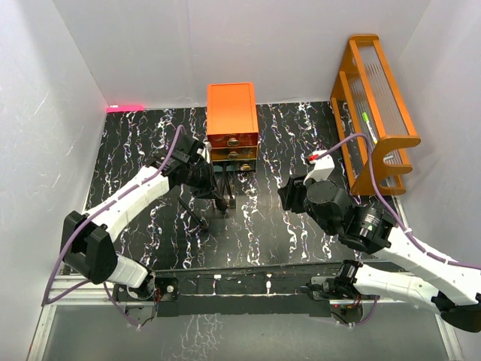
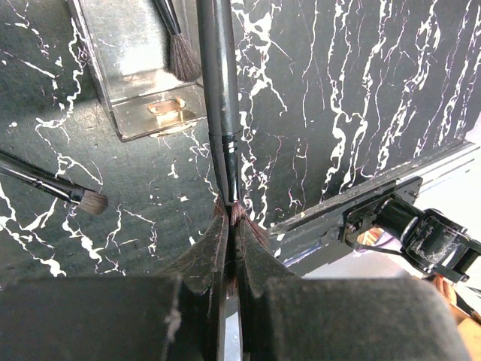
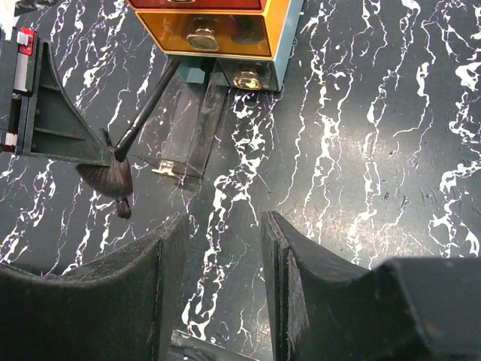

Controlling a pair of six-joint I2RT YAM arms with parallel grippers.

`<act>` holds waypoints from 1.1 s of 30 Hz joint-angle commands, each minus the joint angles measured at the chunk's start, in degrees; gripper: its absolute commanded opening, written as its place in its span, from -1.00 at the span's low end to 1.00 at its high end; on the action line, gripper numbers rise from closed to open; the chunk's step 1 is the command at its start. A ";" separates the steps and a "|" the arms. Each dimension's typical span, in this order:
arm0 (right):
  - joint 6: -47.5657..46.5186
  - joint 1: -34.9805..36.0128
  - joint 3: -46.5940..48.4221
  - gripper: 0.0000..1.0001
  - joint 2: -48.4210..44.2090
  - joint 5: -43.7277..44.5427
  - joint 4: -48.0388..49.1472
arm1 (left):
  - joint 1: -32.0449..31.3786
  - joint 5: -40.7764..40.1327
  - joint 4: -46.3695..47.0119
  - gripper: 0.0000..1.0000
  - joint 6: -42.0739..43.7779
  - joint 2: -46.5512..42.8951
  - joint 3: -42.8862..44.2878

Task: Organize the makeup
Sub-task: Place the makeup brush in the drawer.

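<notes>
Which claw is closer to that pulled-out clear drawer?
Left. The left gripper, clamping a brush, is right by the front of the drawer; the right gripper, open, hangs farther off to its right.

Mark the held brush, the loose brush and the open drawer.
held brush (image 2: pixel 218 75): left wrist view, black handle.
loose brush (image 2: pixel 92 201): left wrist view, bristle head.
open drawer (image 2: pixel 154 120): left wrist view, front wall.

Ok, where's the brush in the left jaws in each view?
Top: brush at centre, just before the orange chest.
Left wrist: brush runs up the middle to the top edge.
Right wrist: brush slants across the upper left.
Shared landmark, wrist views: clear drawer pulled out beside it.
</notes>
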 commanded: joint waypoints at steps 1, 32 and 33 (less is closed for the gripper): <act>0.60 -0.09 -0.25 -0.08 -1.33 1.93 1.09 | 2.19 5.62 2.34 -1.00 -0.34 -0.48 -1.59; 1.13 -0.04 -0.90 -0.08 -1.44 1.95 1.06 | 9.65 11.53 11.51 -1.00 -2.23 5.00 -6.31; 1.13 -0.08 -0.96 -0.08 -1.42 1.91 1.05 | 9.89 11.66 11.81 -1.00 -2.21 5.45 -6.27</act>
